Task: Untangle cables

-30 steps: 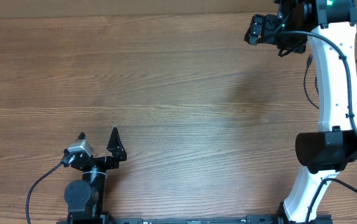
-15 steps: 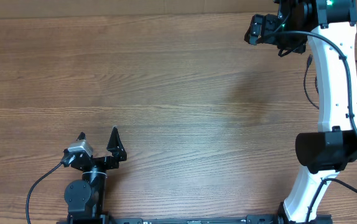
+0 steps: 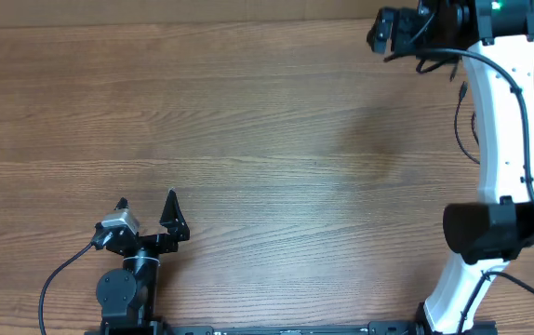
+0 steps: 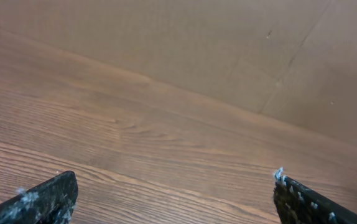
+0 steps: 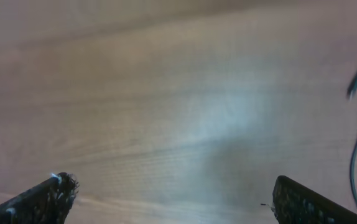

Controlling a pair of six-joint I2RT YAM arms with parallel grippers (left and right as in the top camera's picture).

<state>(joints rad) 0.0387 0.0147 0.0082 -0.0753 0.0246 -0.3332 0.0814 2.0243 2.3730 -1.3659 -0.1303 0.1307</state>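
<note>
At the near edge of the table (image 3: pixel 248 140), low on the left, sits the left gripper (image 3: pixel 147 200). Its two black fingers stand well apart and hold nothing. From its own camera I see only bare wood grain between the fingertips (image 4: pixel 45 198). A thick black robot cable (image 3: pixel 58 279) curves away from this arm toward the near edge.

On the right, the white right arm (image 3: pixel 504 130) stretches from the near edge to the far edge. In the overhead view it covers a strip of the table beneath it. Another thick black lead (image 3: pixel 525 112) hangs along it.

At the far right corner is the right gripper (image 3: pixel 385 30), its jaws also apart and empty, with wood showing between them in the wrist view. The cables (image 5: pixel 352 163) appear at the right border of that same view, as thin dark cords, blurred and partly cut by the frame. They lie to the right of the right finger, and I cannot tell whether they are knotted. Behind the table stands a brown board wall (image 4: pixel 166 50).
</note>
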